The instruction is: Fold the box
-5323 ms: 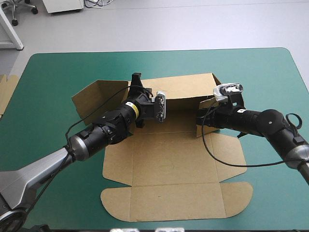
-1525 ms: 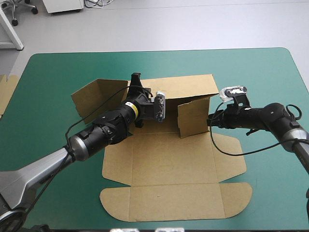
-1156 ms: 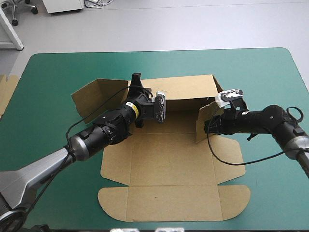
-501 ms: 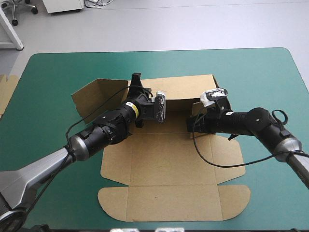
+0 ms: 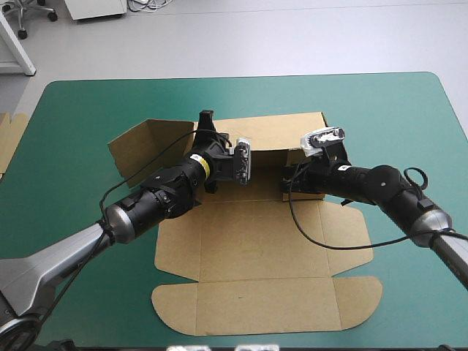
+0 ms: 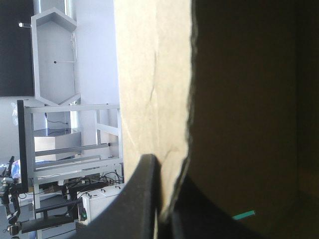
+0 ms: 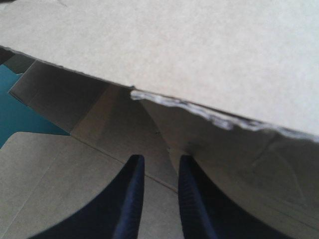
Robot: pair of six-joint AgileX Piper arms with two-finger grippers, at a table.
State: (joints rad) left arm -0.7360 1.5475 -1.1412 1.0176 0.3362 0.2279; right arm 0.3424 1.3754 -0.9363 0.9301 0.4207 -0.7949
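Cardboard lies nearest me: the box (image 5: pixel 256 248), a cut sheet of brown board, is spread in the middle of the table (image 5: pixel 409 102) with the teal-green cover. Its round-cornered front flap and broad base panel lie flat.

Farther in, the rear wall stands upright. A side flap at the wall's left end is raised and splays outward. The right end is hard to read, because the right arm lies across it.

The right gripper (image 5: pixel 287 179), with two broad black fingers, reaches into the box just ahead of the rear wall. From above, its tips show to the left of its own wrist. Its wrist view (image 7: pixel 158 162) shows the fingers (image 7: pixel 133 189) a narrow gap apart with nothing between them. They are over the base, and a ragged-edged panel hangs above them. I cannot tell whether they touch the board.

The left gripper (image 5: pixel 207 121) sits on the rear wall's top edge near its left end. Its jaws pinch that edge (image 6: pixel 162 164): one finger lies on the lit face, and the other is nearly lost in shadow on the dark face.

Beside the table's left edge, a strip of more brown board (image 5: pixel 9 142) shows, cut off.
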